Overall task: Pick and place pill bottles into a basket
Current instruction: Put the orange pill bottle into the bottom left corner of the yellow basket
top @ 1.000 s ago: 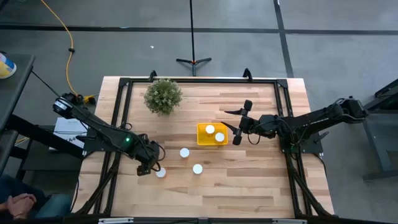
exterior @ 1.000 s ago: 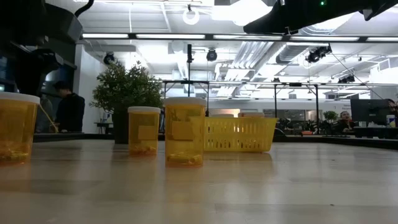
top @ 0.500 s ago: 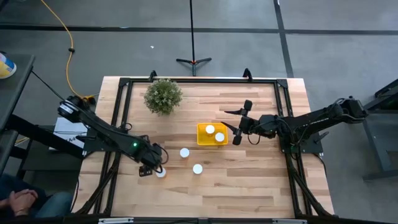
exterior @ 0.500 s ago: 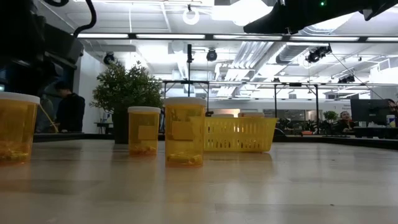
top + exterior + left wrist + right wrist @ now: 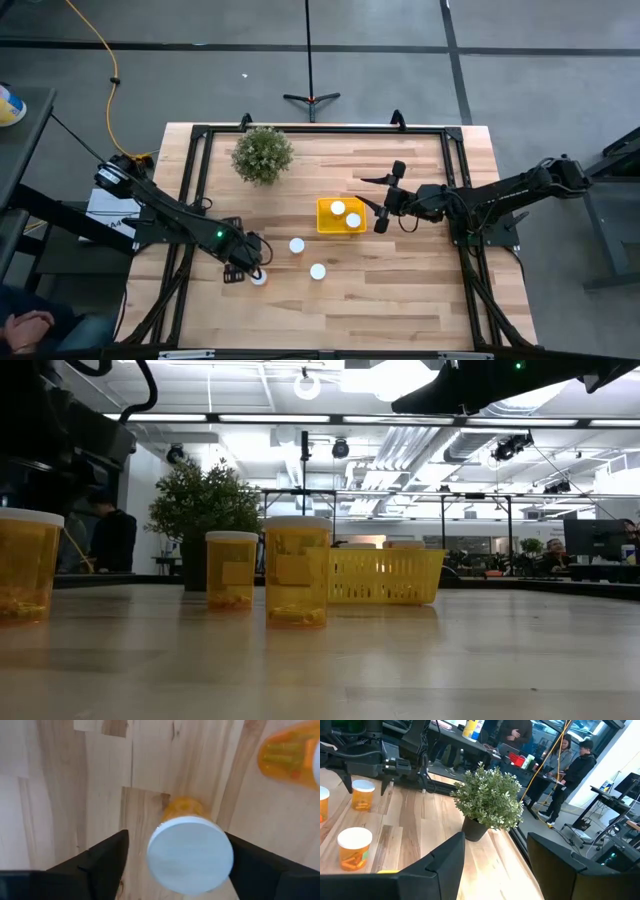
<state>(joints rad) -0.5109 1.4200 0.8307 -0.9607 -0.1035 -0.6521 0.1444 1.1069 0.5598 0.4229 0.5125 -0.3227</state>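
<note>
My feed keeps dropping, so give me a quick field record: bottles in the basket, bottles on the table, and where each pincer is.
bottles in basket: two, white caps showing inside the yellow basket
bottles on table: three; one near the basket, one nearer the front edge, one at the left pincer
left pincer: open, fingers either side of that third bottle, not closed on it
right pincer: open, empty, beside the basket's right side
plant: back left, away from the work

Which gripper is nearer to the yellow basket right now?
The right. The right gripper hangs open just beside the basket, while the left gripper is farther off, open around a pill bottle on the table.
</note>
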